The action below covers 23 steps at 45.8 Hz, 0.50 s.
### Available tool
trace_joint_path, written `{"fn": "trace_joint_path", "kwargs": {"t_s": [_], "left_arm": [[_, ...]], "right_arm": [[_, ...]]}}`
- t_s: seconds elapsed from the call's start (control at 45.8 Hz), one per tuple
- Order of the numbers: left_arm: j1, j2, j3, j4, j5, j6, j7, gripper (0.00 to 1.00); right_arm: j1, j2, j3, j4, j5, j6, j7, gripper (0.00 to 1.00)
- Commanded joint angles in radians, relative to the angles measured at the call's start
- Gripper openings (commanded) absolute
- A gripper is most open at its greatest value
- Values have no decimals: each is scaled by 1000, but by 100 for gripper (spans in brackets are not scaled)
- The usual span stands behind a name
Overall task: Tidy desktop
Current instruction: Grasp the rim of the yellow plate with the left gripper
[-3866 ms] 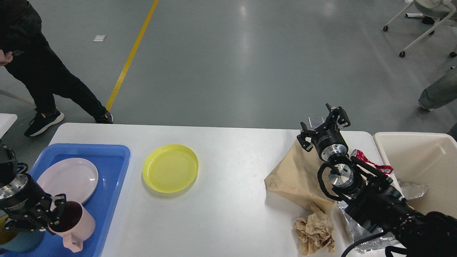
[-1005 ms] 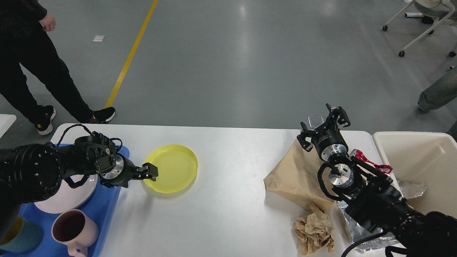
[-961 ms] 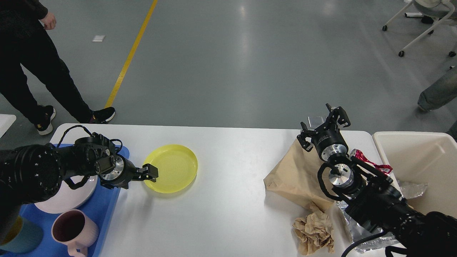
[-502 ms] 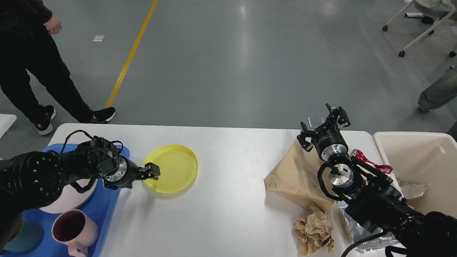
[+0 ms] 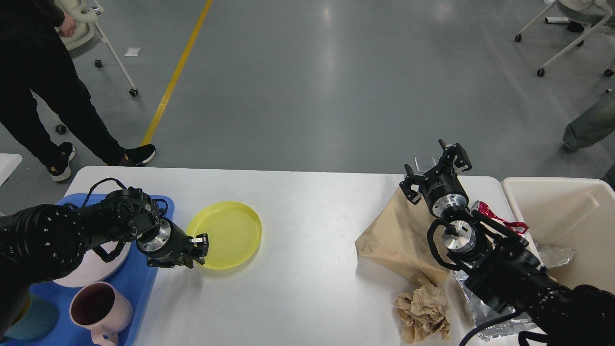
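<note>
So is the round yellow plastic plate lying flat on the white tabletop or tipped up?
Tipped: the round yellow plastic plate has its left rim raised in the left gripper jaws, while its right side seems to rest on the white tabletop.

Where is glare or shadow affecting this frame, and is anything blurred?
Head view: overhead lights leave soft glare streaks on the grey floor; the desktop is evenly lit, with only a faint shadow under the yellow plate; both arms are dark with little detail; nothing is noticeably blurred.
</note>
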Motion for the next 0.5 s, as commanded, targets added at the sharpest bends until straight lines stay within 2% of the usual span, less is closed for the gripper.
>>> {"fn": "trace_joint_path", "kwargs": {"t_s": [0.0, 0.481], "left_arm": [[0, -1, 0, 0, 0, -5, 0, 24], [2, 0, 8, -6, 3, -7, 2, 19]], "right_arm": [[0, 0, 0, 0, 0, 0, 0, 100], [0, 0, 0, 0, 0, 0, 0, 100]]}}
